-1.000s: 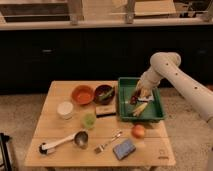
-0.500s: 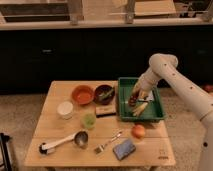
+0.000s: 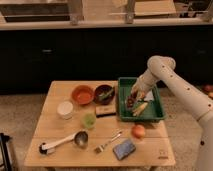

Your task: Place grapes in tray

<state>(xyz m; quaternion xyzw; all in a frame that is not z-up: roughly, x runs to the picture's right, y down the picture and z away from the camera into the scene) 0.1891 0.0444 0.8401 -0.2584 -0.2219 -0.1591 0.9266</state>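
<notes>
The green tray (image 3: pixel 156 106) stands on the right half of the wooden table. The grapes (image 3: pixel 130 102), a small dark red-purple bunch, are inside the tray near its left wall. My gripper (image 3: pixel 134 95) reaches down into the tray from the right and is right above the grapes, touching or nearly touching them. A pale yellow elongated item (image 3: pixel 140 108) lies in the tray just in front of the grapes. My white arm (image 3: pixel 161 66) arches over the tray's back right corner.
An orange bowl (image 3: pixel 82 94) and a dark bowl (image 3: pixel 105 93) stand left of the tray. On the table (image 3: pixel 60 130) are also a white cup (image 3: pixel 65 109), green cup (image 3: pixel 89 120), ladle (image 3: pixel 65 142), fork (image 3: pixel 107 141), blue sponge (image 3: pixel 124 148) and orange fruit (image 3: pixel 138 131).
My arm's upper part has shifted slightly, and the gripper has stayed low in the tray's left part at the grapes. Nothing else on the table has moved.
</notes>
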